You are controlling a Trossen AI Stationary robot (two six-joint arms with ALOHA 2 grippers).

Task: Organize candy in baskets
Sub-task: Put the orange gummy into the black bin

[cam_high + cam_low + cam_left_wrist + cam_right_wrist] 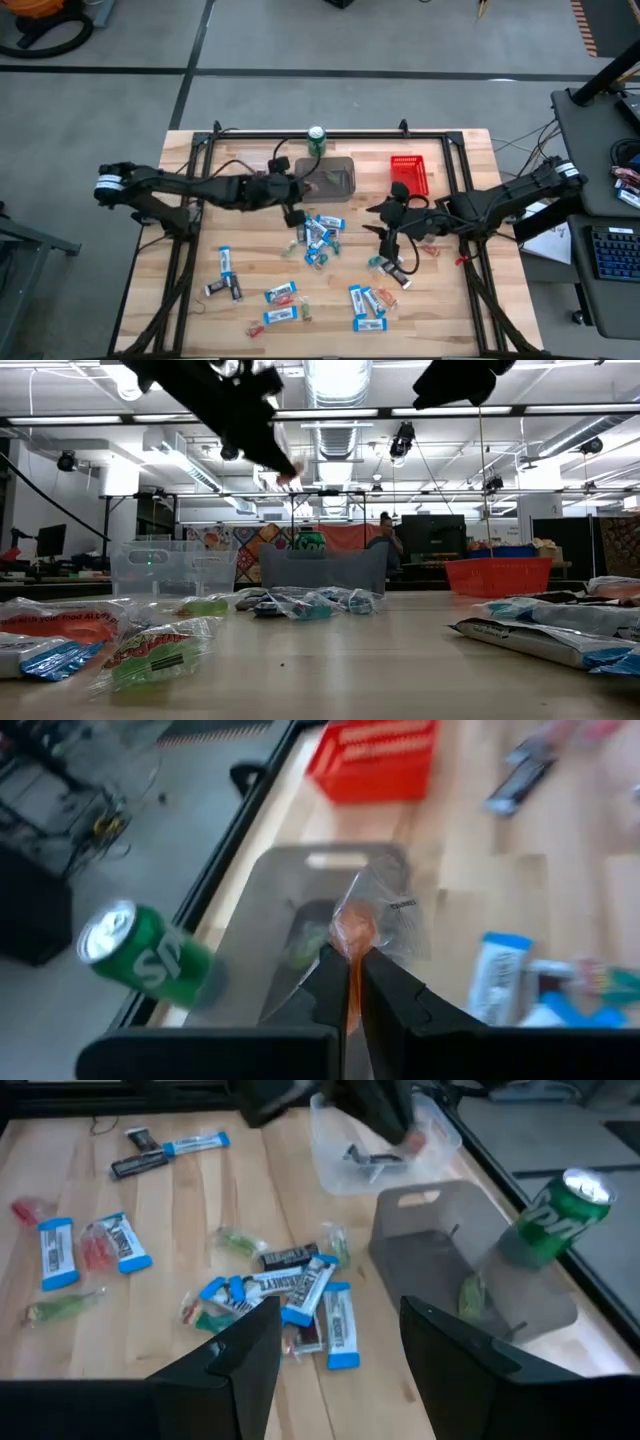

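Note:
My left gripper [351, 963] is shut on a small orange-red candy [352, 932] in a clear wrapper, above the grey basket [300, 885]. In the high view this gripper [294, 213] sits by the basket's near left corner. The grey basket [326, 178] stands between the clear basket [385, 1140] and the red basket [410, 172]. A green piece [470, 1295] lies in the grey basket. My right gripper [340, 1350] is open and hangs above the table right of the central pile of candy [318, 235], touching nothing. My left gripper pinches the candy's clear wrapper [352, 958] between its two fingertips. The orange-red sweet and the wrapper's crinkled free end stick out past the tips. The fingers slant downward, coming from the table's left. The candy is lifted clear, over the grey basket.
A green drink can [316, 140] stands at the far edge behind the grey basket. Loose candy lies scattered at the near left [225, 275] and near middle [365, 305], with more pieces under my right arm [395, 268]. The clear basket holds a dark bar [365, 1155].

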